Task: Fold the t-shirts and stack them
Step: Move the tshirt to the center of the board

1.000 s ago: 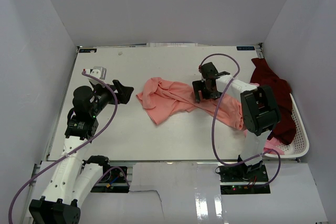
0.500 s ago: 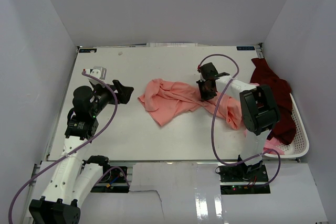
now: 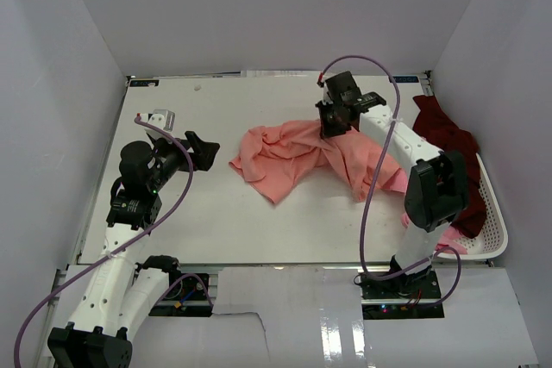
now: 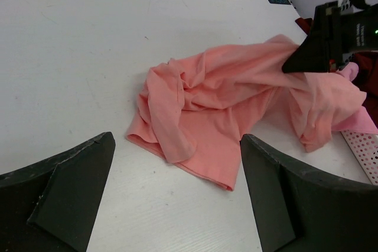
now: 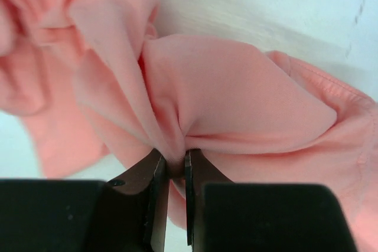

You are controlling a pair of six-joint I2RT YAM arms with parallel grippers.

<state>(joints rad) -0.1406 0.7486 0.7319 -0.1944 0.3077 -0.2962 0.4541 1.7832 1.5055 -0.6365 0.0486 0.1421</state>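
The left gripper is on the left side of the table. It hangs above the white top and touches nothing. Its two fingers are spread wide apart, with nothing between them. It points toward the pink shirt, which is a little way off to its right.

The pink shirt is in the middle of the table. It is all crumpled, not folded. Its left part lies flat on the table in soft bumps and wrinkles. Its right part goes up to the right gripper.

The right gripper is pressed almost shut on a bunch of the pink shirt. In the right wrist view, the cloth is squeezed into a tight fold between the two dark tips. The cloth spreads out from that pinch on both sides. From the top, the pinched part is at the far side of the shirt, and more pink cloth hangs down to the right of it.

Next comes a dark red shirt. It lies in a heap over the far end of the basket, at the right edge of the table. A bit of a light pink shirt peeks out at the near end of the basket.
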